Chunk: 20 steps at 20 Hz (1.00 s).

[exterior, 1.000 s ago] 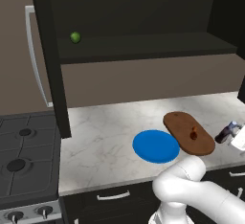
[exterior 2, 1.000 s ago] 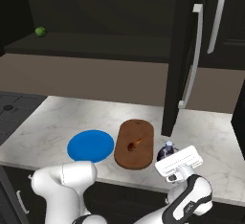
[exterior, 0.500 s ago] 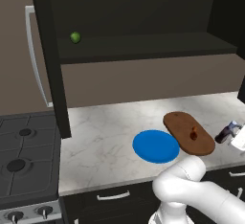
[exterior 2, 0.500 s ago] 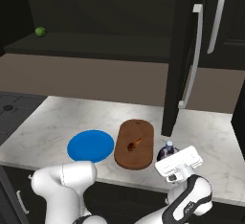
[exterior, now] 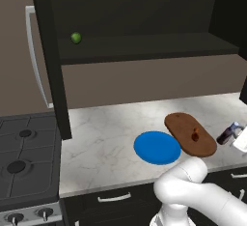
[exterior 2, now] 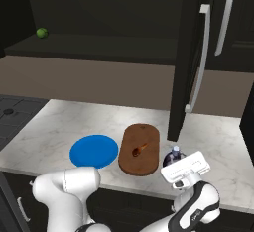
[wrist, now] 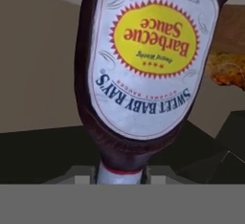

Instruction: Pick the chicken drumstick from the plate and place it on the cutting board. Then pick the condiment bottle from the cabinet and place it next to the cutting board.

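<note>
The condiment bottle point(wrist: 143, 60) looms close in the hand view, label upside down and neck down between my fingertips. My gripper point(exterior: 233, 131) is shut on the bottle point(exterior: 226, 134), holding it tilted just above the counter right of the cutting board point(exterior: 182, 122). From the right base view the bottle's cap point(exterior 2: 174, 152) peeks over my gripper point(exterior 2: 175, 158). The chicken drumstick point(exterior: 195, 134) lies on the cutting board point(exterior 2: 145, 136), also visible as the drumstick point(exterior 2: 139, 149). The blue plate point(exterior: 155, 148) sits bare to the board's left. The dark cabinet point(exterior: 144, 46) hangs above.
A small green fruit point(exterior: 75, 37) rests on the cabinet shelf at the left. A gas stove point(exterior: 21, 164) borders the marble counter point(exterior: 106, 138) on the left. A tall dark panel with a silver handle point(exterior 2: 199, 62) stands right of the board. Drawers run below the counter's front edge.
</note>
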Available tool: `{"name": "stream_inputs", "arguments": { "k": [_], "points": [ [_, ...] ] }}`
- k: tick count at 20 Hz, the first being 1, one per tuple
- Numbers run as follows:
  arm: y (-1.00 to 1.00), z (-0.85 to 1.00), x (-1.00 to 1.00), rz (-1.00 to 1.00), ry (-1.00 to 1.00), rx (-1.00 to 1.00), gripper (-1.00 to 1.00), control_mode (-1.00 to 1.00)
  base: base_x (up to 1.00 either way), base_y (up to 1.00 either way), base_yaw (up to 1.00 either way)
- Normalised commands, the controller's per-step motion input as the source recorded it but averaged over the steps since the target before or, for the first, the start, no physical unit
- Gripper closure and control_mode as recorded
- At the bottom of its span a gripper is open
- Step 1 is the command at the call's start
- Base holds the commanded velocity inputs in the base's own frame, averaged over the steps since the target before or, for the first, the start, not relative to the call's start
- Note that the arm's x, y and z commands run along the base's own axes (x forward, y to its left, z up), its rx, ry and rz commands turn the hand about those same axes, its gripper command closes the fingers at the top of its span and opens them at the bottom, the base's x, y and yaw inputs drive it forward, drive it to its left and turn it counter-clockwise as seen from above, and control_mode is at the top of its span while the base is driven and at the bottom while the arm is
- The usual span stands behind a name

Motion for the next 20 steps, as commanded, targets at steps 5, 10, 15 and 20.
{"name": "stream_inputs", "arguments": {
  "k": [5,10,15,20],
  "points": [
    [-0.09,-0.23,0.00,0.00,0.00,0.00,-1.00,-1.00,0.00,0.00,0.00],
    [-0.06,-0.17,0.00,0.00,0.00,0.00,-1.00,-1.00,0.00,0.00,0.00],
    [-0.06,-0.12,0.00,0.00,0.00,0.00,-1.00,-1.00,0.00,0.00,0.00],
    [-0.11,-0.05,-0.01,0.01,0.00,0.00,-1.00,-1.00,0.00,0.00,0.00]
  ]
}}
